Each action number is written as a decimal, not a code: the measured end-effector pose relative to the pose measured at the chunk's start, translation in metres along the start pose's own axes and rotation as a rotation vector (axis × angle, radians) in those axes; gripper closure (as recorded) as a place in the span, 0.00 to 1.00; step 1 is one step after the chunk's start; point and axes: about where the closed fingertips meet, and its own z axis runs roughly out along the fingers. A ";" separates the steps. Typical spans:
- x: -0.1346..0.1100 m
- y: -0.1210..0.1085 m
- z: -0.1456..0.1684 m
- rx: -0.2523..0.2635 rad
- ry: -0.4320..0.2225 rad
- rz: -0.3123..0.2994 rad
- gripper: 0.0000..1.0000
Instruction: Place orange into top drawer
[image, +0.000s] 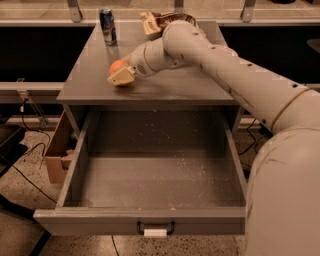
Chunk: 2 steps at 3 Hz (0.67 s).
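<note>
Grey counter (175, 91) carries the orange (115, 65); tool (121, 76) right at it, grip unreadable. Best centre fruit squarely before lifting toward top drawer (150, 175).

1. A grey table (170, 90) is seen from the front, with a flat top.
2. A dark drink can (107, 26) is stood upright on the top at 11 o'clock, near the back edge.
3. A crumpled snack bag (156, 21) is laid at 12 o'clock, partly hidden by the arm.
4. The orange (115, 66) is rested on the top at 9 o'clock.
5. The gripper (121, 77) is held low over the top at 9 o'clock, right against the orange.
6. The top drawer (160, 172) is pulled out under the front edge, at 6 o'clock.
</note>
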 end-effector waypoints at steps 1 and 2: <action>0.000 0.000 0.000 0.000 0.000 0.000 0.72; 0.000 0.000 0.000 0.000 0.000 0.000 0.96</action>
